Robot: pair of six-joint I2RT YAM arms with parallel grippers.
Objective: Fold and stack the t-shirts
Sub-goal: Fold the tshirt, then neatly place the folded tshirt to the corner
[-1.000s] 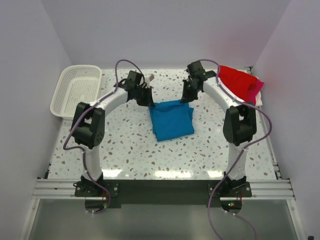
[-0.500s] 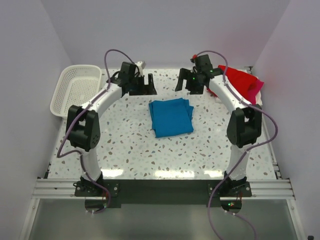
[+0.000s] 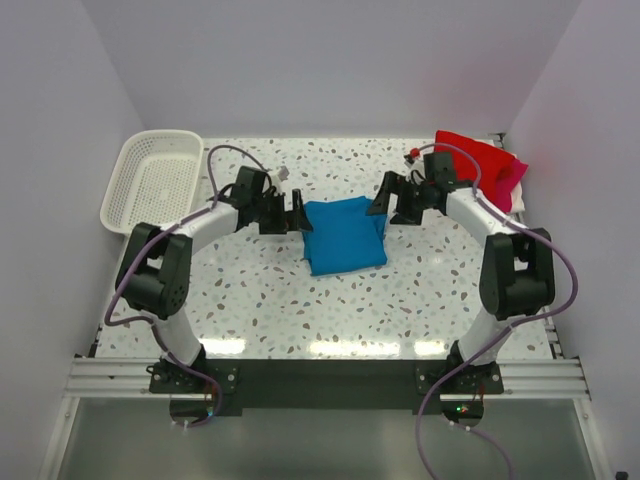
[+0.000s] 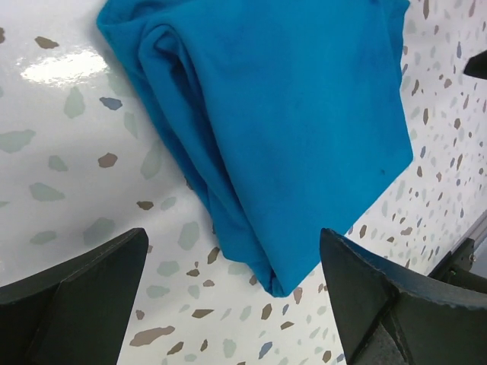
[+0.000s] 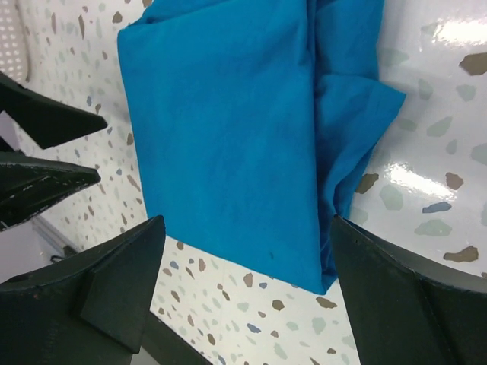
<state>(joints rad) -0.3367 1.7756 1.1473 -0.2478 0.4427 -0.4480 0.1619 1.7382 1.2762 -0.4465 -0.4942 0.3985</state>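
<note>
Blue shirt (image 3: 344,235): folded into a rough rectangle, flat on the middle of the table (image 3: 260,300). Layered fold edges show along its left side in the left wrist view and at its far right corner in the right wrist view. It lies where it lay a second ago.
Left gripper (image 3: 284,216): jaws spread wide with nothing between them, low over the table just off the shirt's far left corner, pointing at the cloth. A second ago it was pinched shut on that corner. Half a second ago it was already open, raised and farther back.
Right gripper (image 3: 392,205): jaws wide apart and holding nothing, just off the shirt's far right corner, facing the left gripper across the cloth. A second ago it was closed on the far edge. It then lifted away open and has come back down.
Red shirt (image 3: 478,160): bunched in the far right corner of the table, unmoved.
Pink shirt (image 3: 518,178): a strip showing at the red shirt's right edge, touching it, unchanged.
Basket (image 3: 150,185): far left corner, well apart from the shirts, same place as before.
</note>
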